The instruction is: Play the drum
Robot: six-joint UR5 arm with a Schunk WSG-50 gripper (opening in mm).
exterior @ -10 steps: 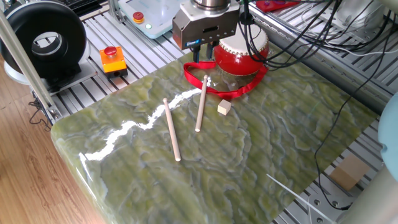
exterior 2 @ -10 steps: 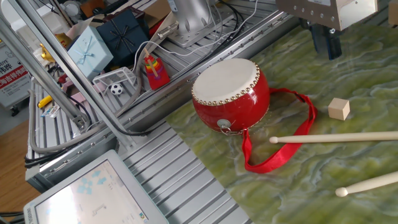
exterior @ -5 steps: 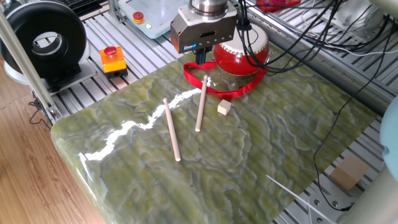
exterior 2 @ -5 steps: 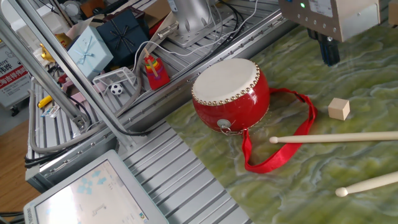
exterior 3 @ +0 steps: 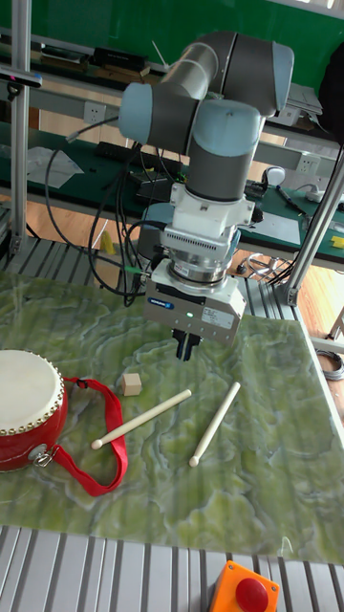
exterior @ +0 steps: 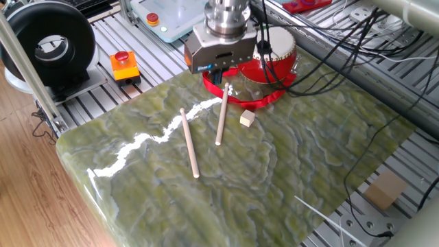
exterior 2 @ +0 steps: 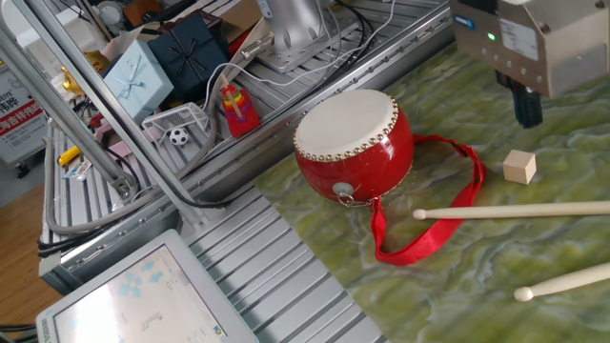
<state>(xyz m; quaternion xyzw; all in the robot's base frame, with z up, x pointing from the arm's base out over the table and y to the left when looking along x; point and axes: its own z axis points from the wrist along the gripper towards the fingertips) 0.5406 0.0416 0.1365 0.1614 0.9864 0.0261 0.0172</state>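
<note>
The drum [exterior 2: 351, 141], a glossy red barrel with a cream skin top, stands near the table's edge with its red ribbon strap [exterior 2: 431, 227] trailing on the green surface. Two wooden sticks [exterior 3: 142, 419] [exterior 3: 214, 424] lie on the table beside a small wooden cube [exterior 3: 131, 383]. My gripper [exterior 3: 186, 354] hangs above the table between the cube and the sticks, away from the drum [exterior 3: 27, 409]. Its fingers look pressed together with nothing held. In one fixed view the gripper [exterior: 218, 73] hovers over the upper end of a stick [exterior: 221, 115], partly hiding the drum [exterior: 277, 60].
An orange box with a red button [exterior: 124, 66] sits on the metal rails beside the table. Black cables [exterior: 322, 48] hang in front of the drum. Gift boxes [exterior 2: 143, 67] and small toys lie on the rails past the drum. A second red button [exterior 3: 245, 589] shows on the teach pendant.
The gripper has moved away from the drum toward the cube and the sticks, and sits a little lower. Drum, sticks and cube have not moved.
</note>
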